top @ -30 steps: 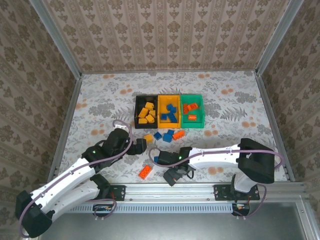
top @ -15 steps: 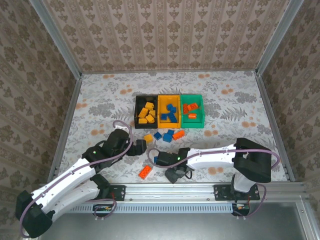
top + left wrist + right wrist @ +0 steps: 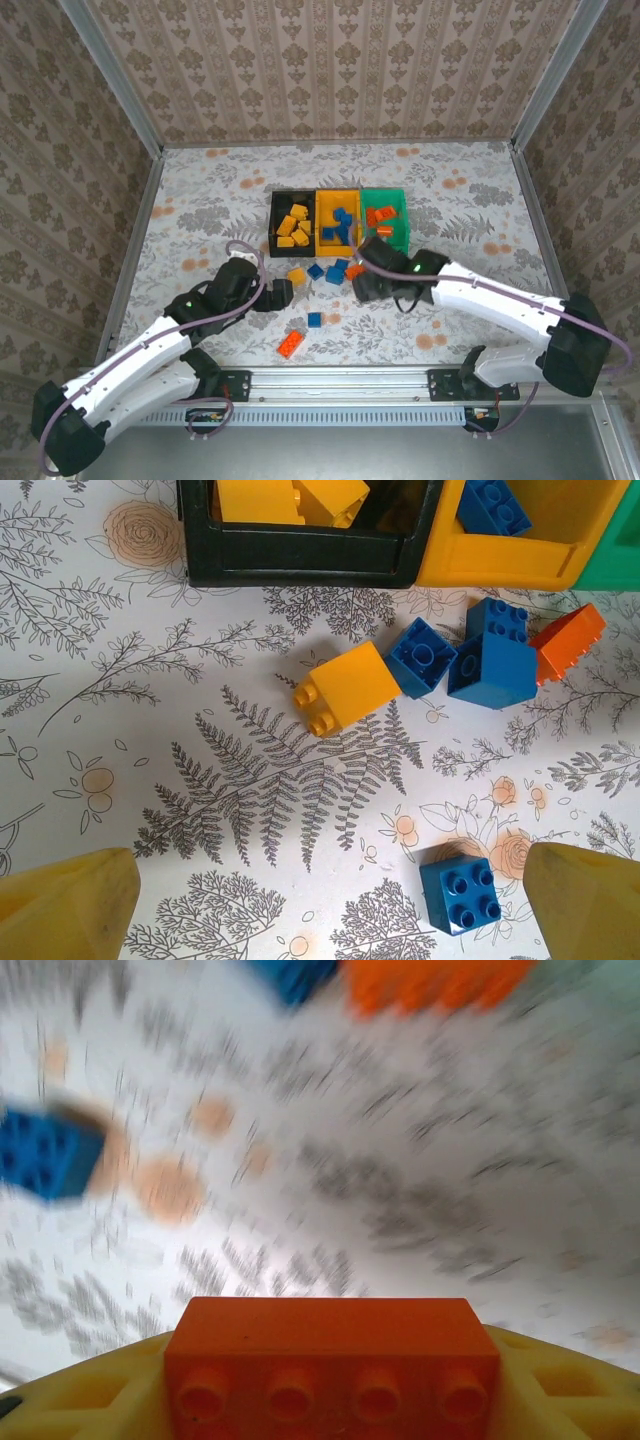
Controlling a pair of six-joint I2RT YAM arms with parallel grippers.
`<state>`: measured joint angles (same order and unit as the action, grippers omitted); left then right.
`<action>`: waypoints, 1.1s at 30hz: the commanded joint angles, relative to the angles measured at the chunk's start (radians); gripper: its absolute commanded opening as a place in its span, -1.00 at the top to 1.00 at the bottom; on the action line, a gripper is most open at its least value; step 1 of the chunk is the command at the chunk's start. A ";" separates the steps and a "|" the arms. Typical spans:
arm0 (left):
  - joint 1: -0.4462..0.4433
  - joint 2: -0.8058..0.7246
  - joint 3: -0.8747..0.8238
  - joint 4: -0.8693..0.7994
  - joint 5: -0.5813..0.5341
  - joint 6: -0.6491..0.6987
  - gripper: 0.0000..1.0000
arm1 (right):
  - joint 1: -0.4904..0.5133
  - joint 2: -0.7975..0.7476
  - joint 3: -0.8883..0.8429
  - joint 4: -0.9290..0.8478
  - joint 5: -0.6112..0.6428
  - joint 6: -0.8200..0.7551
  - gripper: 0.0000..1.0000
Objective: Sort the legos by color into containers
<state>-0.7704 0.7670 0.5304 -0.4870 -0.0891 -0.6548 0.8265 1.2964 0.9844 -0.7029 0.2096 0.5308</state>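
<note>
Pinching: your right gripper (image 3: 320, 1400) clamps an orange rectangular plastic lego brick (image 3: 330, 1345) between its yellow fingers.
Brick axis: its long side runs left to right across the right wrist view, from finger to finger, and a row of four studs faces the camera.
Brick place: in the top view you hold it just in front of the joined black, yellow and green plastic bins (image 3: 338, 191).
Left gripper (image 3: 325, 865): you have it spread wide and empty, to the left of a blue square lego brick (image 3: 458, 897).
</note>
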 commanded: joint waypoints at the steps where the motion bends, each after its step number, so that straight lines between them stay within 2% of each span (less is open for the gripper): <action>1: 0.007 0.007 0.022 -0.014 0.009 0.016 -1.00 | -0.117 0.028 0.084 0.046 0.023 -0.017 -0.11; 7: 0.008 0.016 0.029 -0.022 0.011 0.019 -0.99 | -0.303 0.273 0.269 0.101 0.013 0.016 -0.11; 15: 0.008 0.043 0.040 -0.030 0.021 0.023 -1.00 | -0.394 0.535 0.511 0.047 0.046 0.104 -0.14; 17: 0.007 0.052 0.044 -0.036 0.022 0.027 -1.00 | -0.401 0.572 0.548 0.042 0.033 0.128 -0.20; 19: 0.007 0.058 0.043 -0.042 0.023 0.030 -0.99 | -0.402 0.611 0.589 0.026 0.013 0.144 -0.41; 21: 0.005 0.062 0.045 -0.049 0.027 0.034 -0.99 | -0.401 0.627 0.611 0.024 -0.003 0.158 -0.66; 24: 0.003 0.074 0.051 -0.060 0.046 0.043 -1.00 | -0.394 0.598 0.597 0.057 -0.031 0.167 -0.79; 28: -0.047 0.123 0.065 -0.091 0.055 0.046 -1.00 | -0.362 0.508 0.520 0.098 -0.045 0.150 -0.81; 33: -0.225 0.268 0.110 -0.166 -0.021 0.025 -0.98 | -0.339 0.419 0.390 0.132 -0.051 0.143 -0.83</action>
<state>-0.9333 0.9813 0.5961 -0.5747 -0.0685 -0.6331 0.4782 1.7775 1.4277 -0.5896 0.1741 0.6697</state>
